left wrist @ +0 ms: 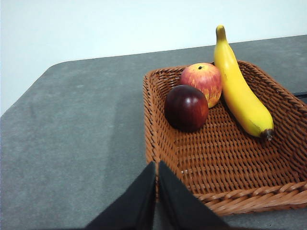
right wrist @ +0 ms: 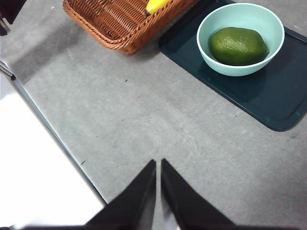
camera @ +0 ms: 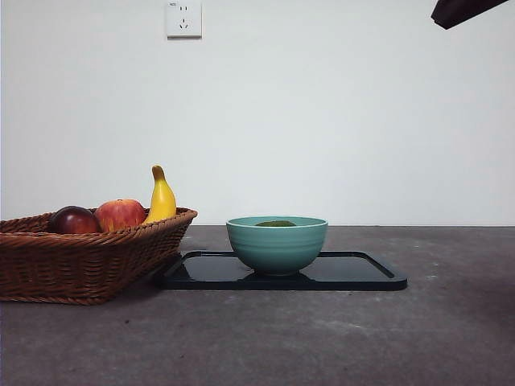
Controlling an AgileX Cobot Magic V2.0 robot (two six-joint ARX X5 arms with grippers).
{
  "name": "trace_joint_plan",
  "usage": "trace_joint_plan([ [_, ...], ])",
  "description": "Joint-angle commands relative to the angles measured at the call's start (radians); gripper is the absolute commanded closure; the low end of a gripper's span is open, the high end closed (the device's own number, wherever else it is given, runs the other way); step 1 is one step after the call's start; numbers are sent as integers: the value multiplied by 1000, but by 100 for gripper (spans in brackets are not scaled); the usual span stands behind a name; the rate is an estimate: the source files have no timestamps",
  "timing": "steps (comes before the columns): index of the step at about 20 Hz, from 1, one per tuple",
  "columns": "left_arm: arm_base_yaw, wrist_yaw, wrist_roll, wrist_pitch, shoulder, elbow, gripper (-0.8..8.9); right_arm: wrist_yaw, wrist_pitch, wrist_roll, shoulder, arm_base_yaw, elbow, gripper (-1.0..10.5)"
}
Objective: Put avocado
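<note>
The dark-green avocado [right wrist: 238, 45] lies inside the teal bowl [right wrist: 211, 23]; from the front only its top [camera: 276, 223] shows above the bowl's rim [camera: 276, 244]. The bowl stands on a black tray [camera: 362, 273]. My right gripper [right wrist: 158, 165] hangs shut and empty high over bare table, well away from the bowl. My left gripper [left wrist: 157, 167] is shut and empty too, short of the near rim of the wicker basket [left wrist: 230, 167]. In the front view one arm shows only as a dark tip [camera: 463, 11] at the top right corner.
The wicker basket [camera: 72, 261] at the left holds a dark red-purple fruit [left wrist: 186, 108], a red-yellow apple [left wrist: 204, 81] and a banana [left wrist: 240, 91]. The basket touches the tray's left end. A table edge [right wrist: 53, 139] runs near my right gripper.
</note>
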Motion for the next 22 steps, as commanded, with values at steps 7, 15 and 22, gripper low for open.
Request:
trace_joint_plan([
  [7, 2, -2, -5, -8, -2, -21, 805, 0, 9, 5, 6, 10, 5, 939],
  [15, 2, -2, -5, -8, -2, -21, 805, 26, 208, -73, -192, -365, -59, 939],
  [22, 2, -1, -5, -8, -2, -21, 805, 28, 589, -88, -520, -680, -439, 939],
])
